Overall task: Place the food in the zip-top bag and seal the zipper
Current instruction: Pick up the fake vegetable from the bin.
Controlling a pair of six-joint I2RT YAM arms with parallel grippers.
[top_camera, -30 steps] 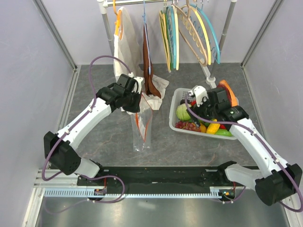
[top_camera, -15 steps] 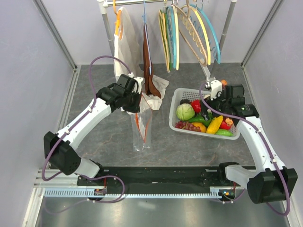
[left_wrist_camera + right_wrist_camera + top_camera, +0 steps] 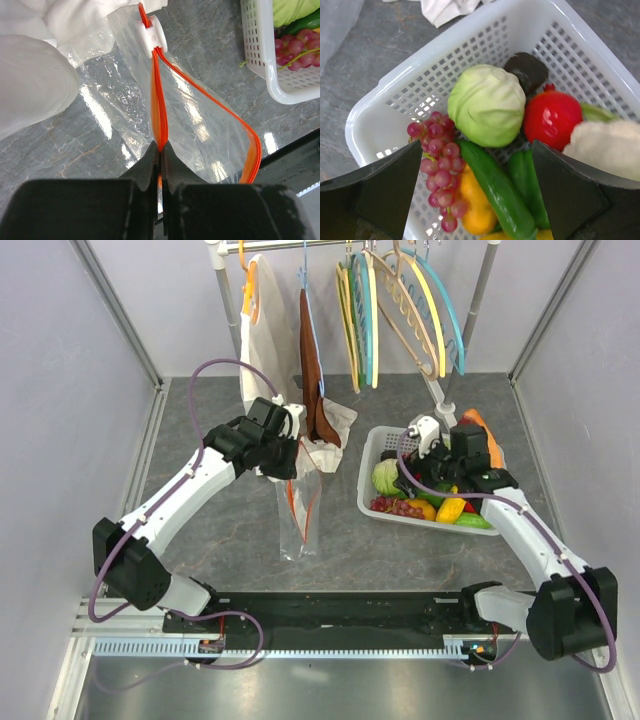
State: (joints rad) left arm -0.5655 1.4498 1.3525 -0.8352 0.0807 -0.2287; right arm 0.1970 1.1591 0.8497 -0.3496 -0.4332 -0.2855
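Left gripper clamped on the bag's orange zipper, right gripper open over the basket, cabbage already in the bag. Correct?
No: the cabbage sits in the basket, not the bag; right wrist view shows it. The rest holds.

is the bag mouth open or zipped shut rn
Open: the two strips of the zipper bow apart into a loop, white slider at one end; the left gripper pinches one strip.
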